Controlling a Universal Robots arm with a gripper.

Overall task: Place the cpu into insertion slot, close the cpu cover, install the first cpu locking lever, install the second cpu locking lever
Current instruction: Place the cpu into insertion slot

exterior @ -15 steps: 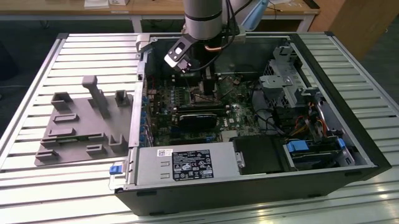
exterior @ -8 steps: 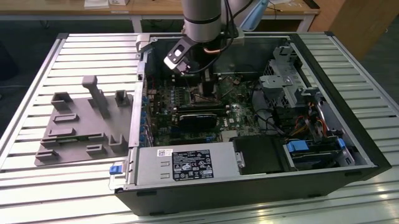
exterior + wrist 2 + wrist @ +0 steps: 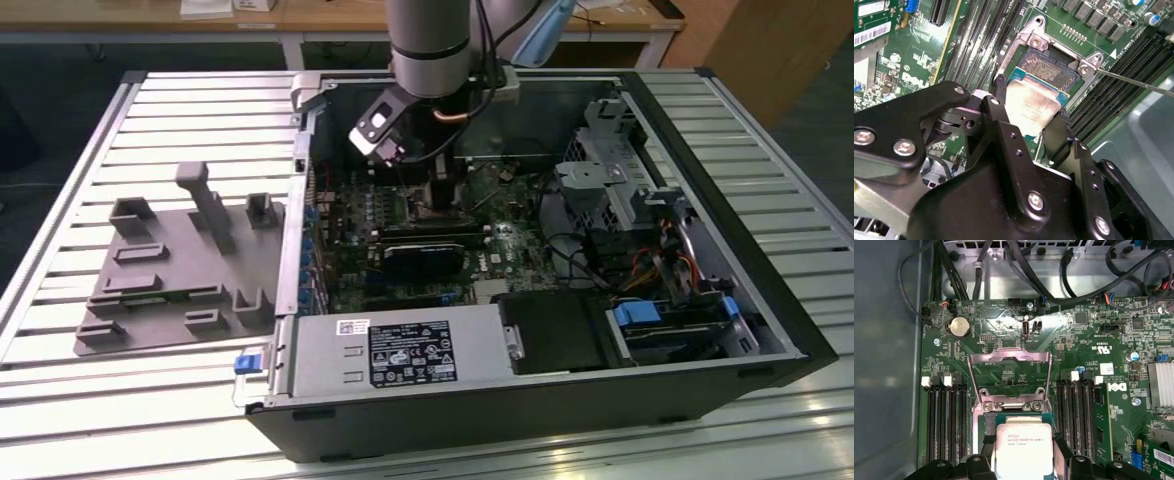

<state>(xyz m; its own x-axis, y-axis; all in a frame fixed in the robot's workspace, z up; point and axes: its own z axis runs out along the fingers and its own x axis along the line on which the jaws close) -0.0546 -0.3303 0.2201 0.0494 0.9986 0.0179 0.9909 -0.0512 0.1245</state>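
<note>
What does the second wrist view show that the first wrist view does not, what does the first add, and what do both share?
Second wrist view: the insertion slot with its contact field exposed, and a thin metal lever beside it. First wrist view: the swung-open cpu cover, a coin cell battery and black cables. Both: the cpu gripped in the end effector, with memory slots on either side.

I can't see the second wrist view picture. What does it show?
Two black fingers grip the cpu, a flat silver square, from both sides over the open insertion slot. The slot's dark centre and metal rim show beyond the chip, with green motherboard and long black slots around it.
</note>
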